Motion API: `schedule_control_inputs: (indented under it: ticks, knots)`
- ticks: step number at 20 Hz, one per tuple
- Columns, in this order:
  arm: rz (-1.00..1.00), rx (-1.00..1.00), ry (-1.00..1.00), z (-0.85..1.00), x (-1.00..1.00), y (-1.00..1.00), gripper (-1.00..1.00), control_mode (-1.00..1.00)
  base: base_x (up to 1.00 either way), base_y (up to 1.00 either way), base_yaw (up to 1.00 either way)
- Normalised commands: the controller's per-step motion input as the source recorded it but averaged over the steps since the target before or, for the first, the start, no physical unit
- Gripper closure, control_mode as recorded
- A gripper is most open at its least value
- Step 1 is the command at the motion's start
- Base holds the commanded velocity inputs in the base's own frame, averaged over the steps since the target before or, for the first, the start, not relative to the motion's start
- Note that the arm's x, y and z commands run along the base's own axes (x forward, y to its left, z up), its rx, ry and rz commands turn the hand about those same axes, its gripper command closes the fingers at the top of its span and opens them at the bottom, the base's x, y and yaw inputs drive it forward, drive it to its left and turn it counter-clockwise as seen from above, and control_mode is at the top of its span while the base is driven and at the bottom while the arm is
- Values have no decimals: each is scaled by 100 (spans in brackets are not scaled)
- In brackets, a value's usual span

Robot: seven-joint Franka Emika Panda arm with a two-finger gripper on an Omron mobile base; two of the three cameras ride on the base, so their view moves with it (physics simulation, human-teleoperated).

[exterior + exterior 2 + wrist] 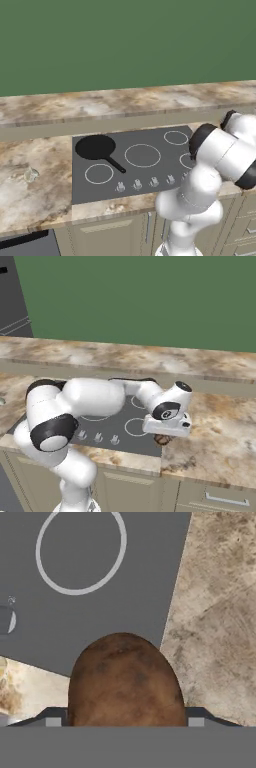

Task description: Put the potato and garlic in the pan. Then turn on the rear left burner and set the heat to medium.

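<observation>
The surface carries the cooktop; the pan sits far left on it. The end effector, at the cooktop's near right corner, grasps the potato. Carry it high and centred over the pan before releasing.

potato: brown, rough, mottled skin, kinda dull
pan: matte black
cooktop: smooth dark grey glass
counter: speckled beige stone look
</observation>
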Motion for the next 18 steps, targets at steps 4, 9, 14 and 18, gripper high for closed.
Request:
schedule_control_inputs:
  ticks: [4,9,14,18]
  knots:
    - [-15,-3,1,30,7,100,100,-100,0,0,0]
    - [-23,-1,0,36,17,98,100,-100,0,0,0]
    - [-11,0,0,45,0,75,100,-100,0,0,0]
    - [-2,0,0,29,-2,77,100,-100,0,0,0]
